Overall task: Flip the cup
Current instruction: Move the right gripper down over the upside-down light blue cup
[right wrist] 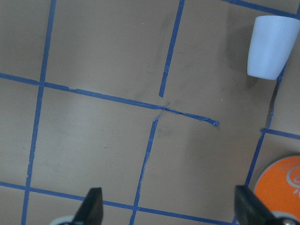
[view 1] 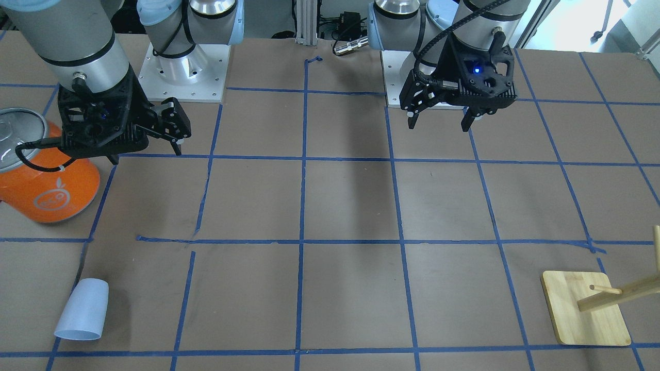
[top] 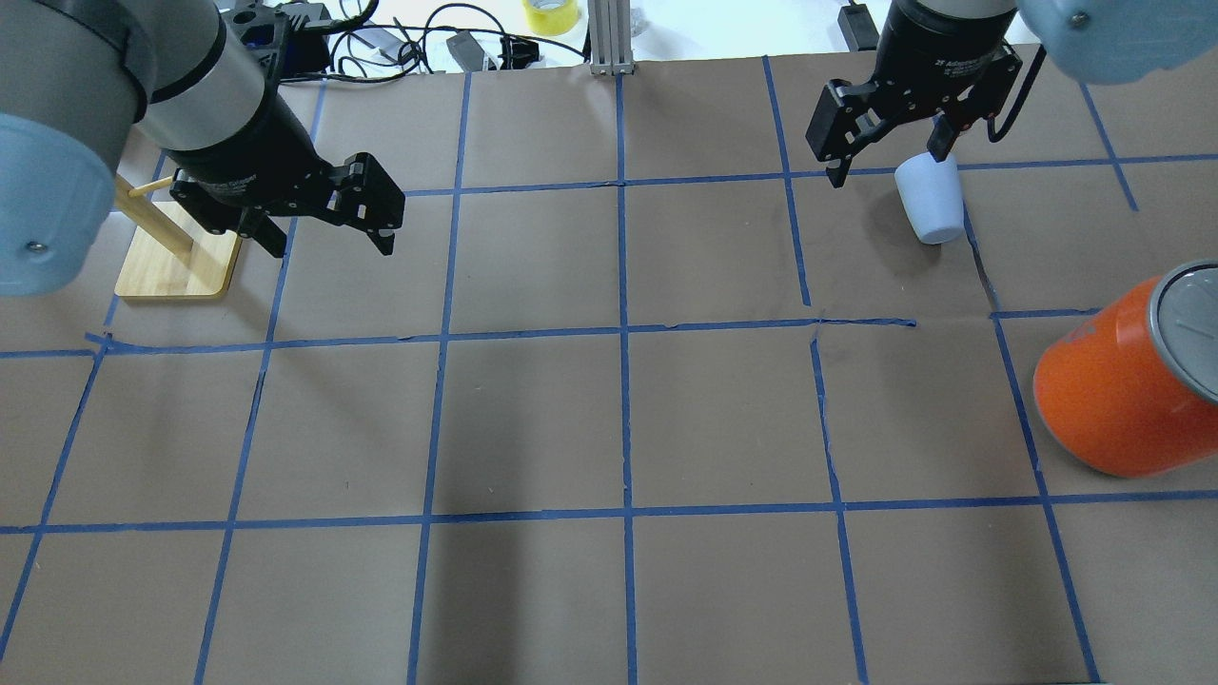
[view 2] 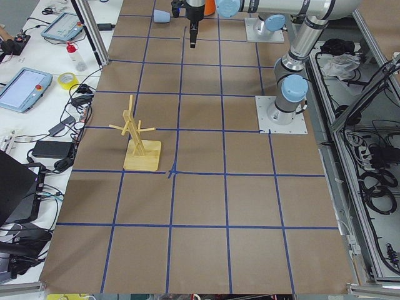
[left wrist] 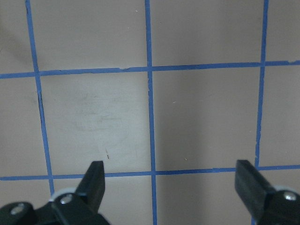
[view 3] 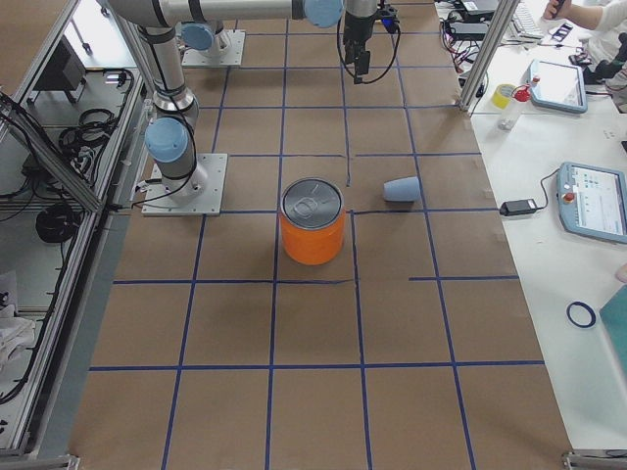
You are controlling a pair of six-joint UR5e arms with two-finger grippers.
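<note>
The cup [view 1: 82,309] is a small pale blue tumbler lying on its side on the brown table, wide end toward the operators' side. It also shows in the overhead view [top: 931,200], the right side view [view 3: 402,189] and the top right of the right wrist view [right wrist: 271,46]. My right gripper [view 1: 146,152] is open and empty, held above the table beside the orange can, well back from the cup. My left gripper [view 1: 439,125] is open and empty, hovering near its base. The left wrist view shows its gripper [left wrist: 173,187] over bare table.
A big orange can [view 1: 49,190] with a silver lid stands just behind my right gripper; it also shows in the overhead view [top: 1113,400]. A wooden peg stand [view 1: 585,314] sits on the left arm's side. Blue tape lines grid the table.
</note>
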